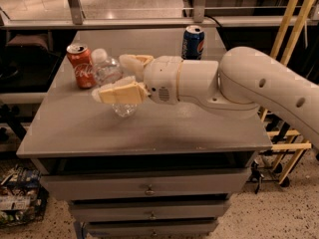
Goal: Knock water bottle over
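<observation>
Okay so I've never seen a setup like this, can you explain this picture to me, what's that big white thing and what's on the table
The big white shape is a robot arm reaching in from the right. At its tip is the gripper, two cream-coloured fingers, spread open here. One camera took this, looking down at the grey table, which has drawers below. On it stand a red Coca-Cola can at the left and a blue Pepsi can at the back. The clear water bottle sits between the fingers and looks tilted toward the red can. Nothing seems gripped; the fingers just straddle the bottle.
</observation>
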Available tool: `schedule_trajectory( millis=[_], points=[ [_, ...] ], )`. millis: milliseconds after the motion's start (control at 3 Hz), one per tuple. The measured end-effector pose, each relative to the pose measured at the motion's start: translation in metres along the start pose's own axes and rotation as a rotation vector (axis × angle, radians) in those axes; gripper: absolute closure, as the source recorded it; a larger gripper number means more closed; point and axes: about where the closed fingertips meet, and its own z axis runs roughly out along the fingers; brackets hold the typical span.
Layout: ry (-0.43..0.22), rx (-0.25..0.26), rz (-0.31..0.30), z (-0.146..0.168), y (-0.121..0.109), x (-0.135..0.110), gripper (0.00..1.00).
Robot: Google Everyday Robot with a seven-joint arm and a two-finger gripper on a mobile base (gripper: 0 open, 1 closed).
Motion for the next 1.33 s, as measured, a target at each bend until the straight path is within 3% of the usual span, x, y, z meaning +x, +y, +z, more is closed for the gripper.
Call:
schedule_trajectory(
  millis=[667, 1000, 1333],
  points=[
    [-0.039, -0.101, 0.036, 0.058, 0.011, 0.013, 0.73],
    [-0.042, -0.13, 0.03, 0.072, 0.014, 0.015, 0.94],
    [-0.032, -0.148, 0.026, 0.082, 0.016, 0.021, 1.0]
  ],
)
